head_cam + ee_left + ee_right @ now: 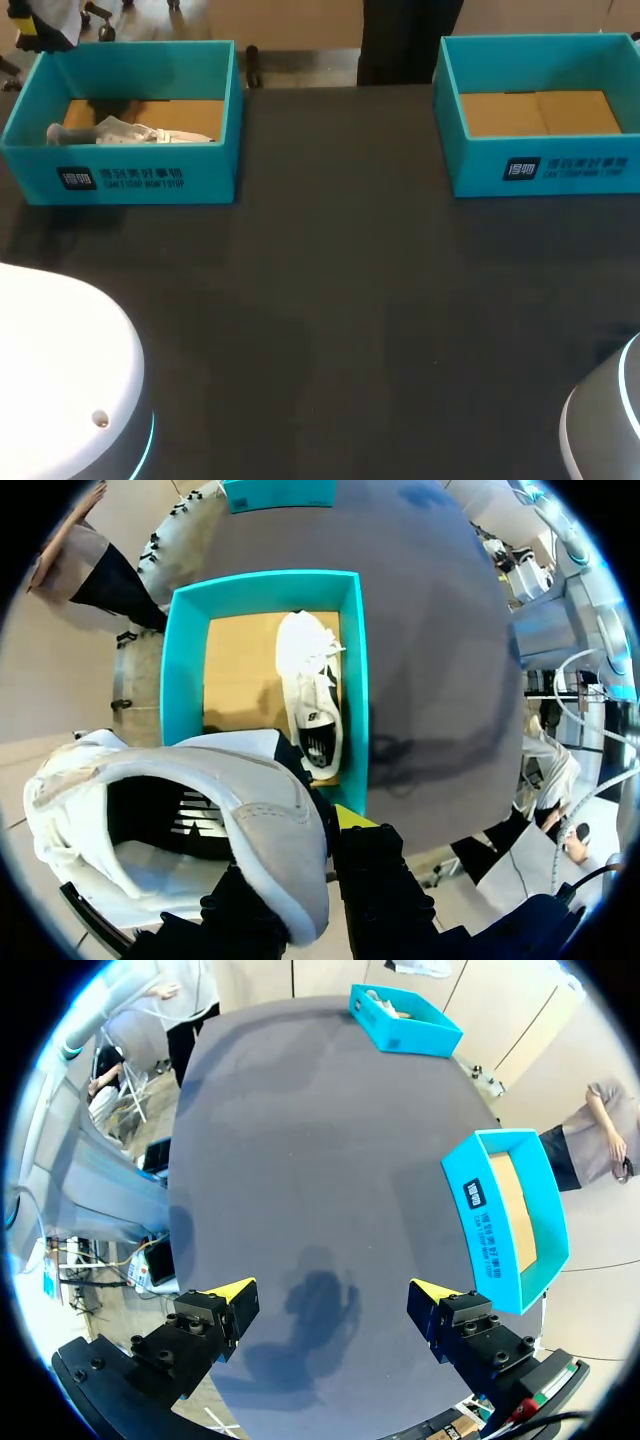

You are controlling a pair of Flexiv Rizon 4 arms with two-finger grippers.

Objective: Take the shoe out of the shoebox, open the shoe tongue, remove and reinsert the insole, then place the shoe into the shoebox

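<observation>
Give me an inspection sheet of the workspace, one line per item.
surface: dark table, one box at each far corner.
job's things: left box holds the boxed shoe; right box shows only its cardboard floor; the held shoe, white, is lifted by the left box.
clutter: nothing seen.
grippers: left gripper shut on the held shoe's collar; right gripper open over the table, nothing between its fingers.
cables: nothing seen on the table.
surroundings: nothing seen touching the table or arms.
</observation>
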